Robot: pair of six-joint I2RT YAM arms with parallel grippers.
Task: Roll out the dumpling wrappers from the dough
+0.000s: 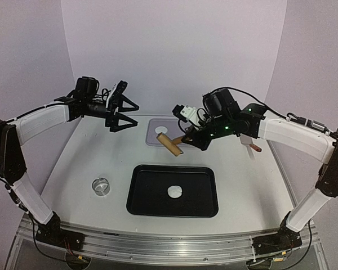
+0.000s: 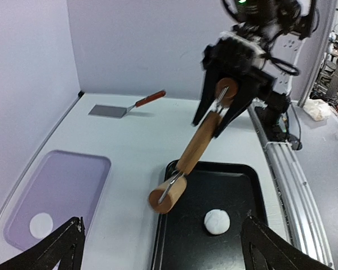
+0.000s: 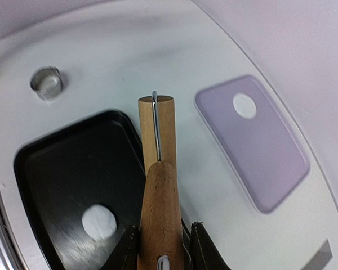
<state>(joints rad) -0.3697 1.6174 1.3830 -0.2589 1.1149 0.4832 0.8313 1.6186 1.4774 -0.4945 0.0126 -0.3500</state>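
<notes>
A small roundish lump of dough [image 1: 174,192] [image 2: 217,221] [image 3: 98,221] lies in the black tray [image 1: 152,205] [image 2: 248,185] [image 3: 56,169]. One round dumpling wrapper [image 2: 40,224] [image 3: 244,105] rests on the purple tray [image 1: 158,125] [image 2: 67,185] [image 3: 259,152]. My right gripper [image 1: 190,138] [image 3: 160,247] is shut on the handle of a wooden rolling pin [image 1: 170,145] [image 2: 197,146] [image 3: 158,185]. The pin hangs tilted in the air over the black tray's far edge. My left gripper [image 1: 134,114] [image 2: 163,253] is raised at the back left, open with nothing in it.
A metal ring cutter [image 1: 101,185] [image 3: 47,82] stands left of the black tray. A spatula with a wooden handle [image 1: 250,145] [image 2: 124,108] lies at the back right of the table, behind the right arm.
</notes>
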